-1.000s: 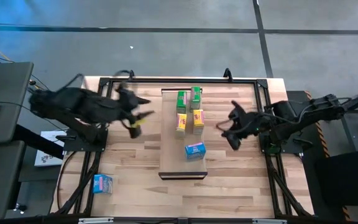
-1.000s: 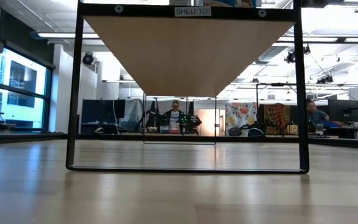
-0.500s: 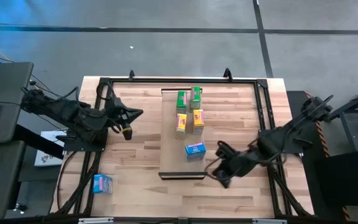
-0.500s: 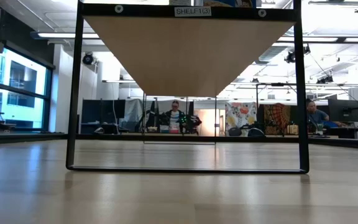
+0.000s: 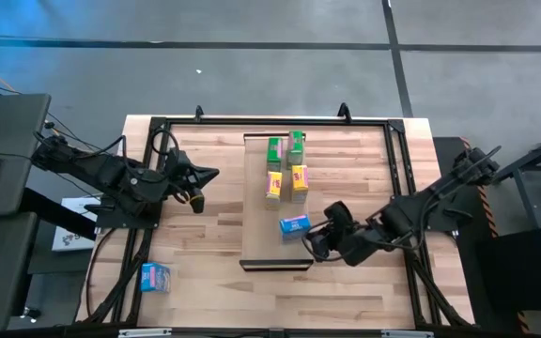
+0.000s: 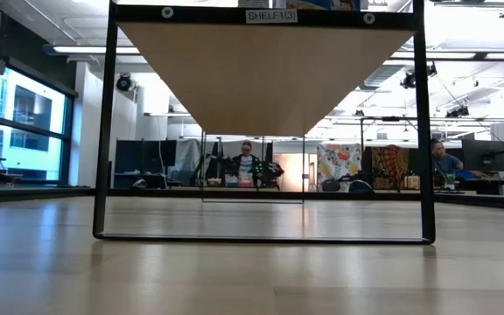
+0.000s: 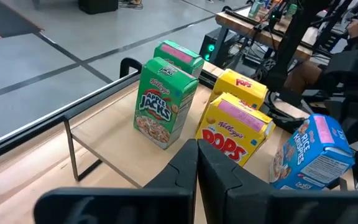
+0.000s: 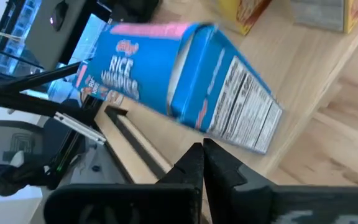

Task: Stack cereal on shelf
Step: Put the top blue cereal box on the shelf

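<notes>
The shelf [image 5: 261,221] is a light plank raised on a dark frame, seen from below in the low view [image 6: 265,70]. Two green cereal boxes [image 5: 285,148], two yellow ones [image 5: 286,183] and a blue one [image 5: 295,226] stand or lie on it. Another blue box [image 5: 155,277] lies on the table near its front left corner. My left gripper [image 5: 209,174] [image 7: 197,155] is shut, holding nothing, over the table left of the shelf. My right gripper [image 5: 314,242] [image 8: 202,149] is shut just right of the blue box [image 8: 185,81] on the shelf, a short gap away.
A black rail frame [image 5: 270,120] runs around the table's edges. Bare tabletop [image 5: 205,253] lies between the shelf and the loose blue box. People sit at desks [image 6: 248,166] in the room behind.
My left gripper has shut with nothing in it, sunk, and drawn back a little toward the table's left edge. My right gripper has swung toward the near edge, then in toward the blue box on the shelf, rolling as it went. No box has moved.
</notes>
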Controlling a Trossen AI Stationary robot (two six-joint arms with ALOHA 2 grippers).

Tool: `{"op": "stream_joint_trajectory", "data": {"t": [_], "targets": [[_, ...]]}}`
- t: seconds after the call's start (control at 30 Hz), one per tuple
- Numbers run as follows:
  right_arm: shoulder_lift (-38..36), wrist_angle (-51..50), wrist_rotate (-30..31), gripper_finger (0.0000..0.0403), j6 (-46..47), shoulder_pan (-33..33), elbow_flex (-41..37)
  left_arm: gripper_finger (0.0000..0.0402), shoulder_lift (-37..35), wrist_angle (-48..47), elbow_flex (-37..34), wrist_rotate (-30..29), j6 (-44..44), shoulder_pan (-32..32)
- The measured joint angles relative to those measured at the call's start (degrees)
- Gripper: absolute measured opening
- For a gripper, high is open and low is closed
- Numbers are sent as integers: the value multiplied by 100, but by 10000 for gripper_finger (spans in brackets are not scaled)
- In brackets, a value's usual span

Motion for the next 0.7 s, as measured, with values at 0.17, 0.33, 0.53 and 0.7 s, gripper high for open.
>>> {"op": "stream_joint_trajectory", "data": {"t": [0.17, 0.33, 0.53, 0.7], "targets": [[-4, -69, -233, 0, -165, -169, 0, 1, 0, 0, 0, 0, 0, 0], [-7, -330, -266, 0, -217, -271, 0, 1, 0, -2, 0, 2, 0, 0], [-7, -618, -264, 0, -219, -364, 0, 0, 0, -6, 0, 1, 2, 0], [-9, -625, -260, 0, -313, -503, 0, 1, 0, -7, 0, 1, 2, 0]]}}
